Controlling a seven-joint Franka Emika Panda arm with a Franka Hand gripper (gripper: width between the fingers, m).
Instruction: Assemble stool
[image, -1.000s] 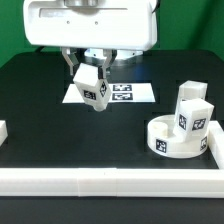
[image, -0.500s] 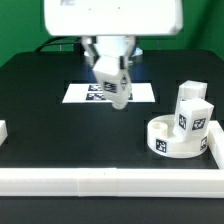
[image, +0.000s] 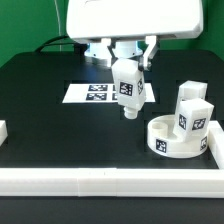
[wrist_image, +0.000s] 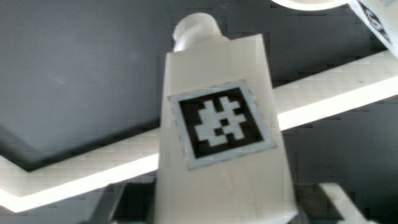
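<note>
My gripper (image: 128, 62) is shut on a white blocky stool leg (image: 129, 88) that hangs upright above the table, its square tag facing the camera and a peg at its lower end. In the wrist view the same leg (wrist_image: 222, 120) fills the frame between the fingers (wrist_image: 111, 203). The round white seat (image: 172, 138) lies at the exterior view's right near the front rail. One leg (image: 191, 110) stands upright in it. The held leg is up and to the left of the seat, apart from it.
The marker board (image: 95, 93) lies flat behind the held leg. A long white rail (image: 100, 181) runs along the table's front, with a corner piece (image: 216, 148) at the right. A small white part (image: 3, 130) sits at the left edge.
The arm has carried the leg toward the exterior view's right, from over the marker board toward the seat. The leg has turned from tilted to upright, still gripped.
</note>
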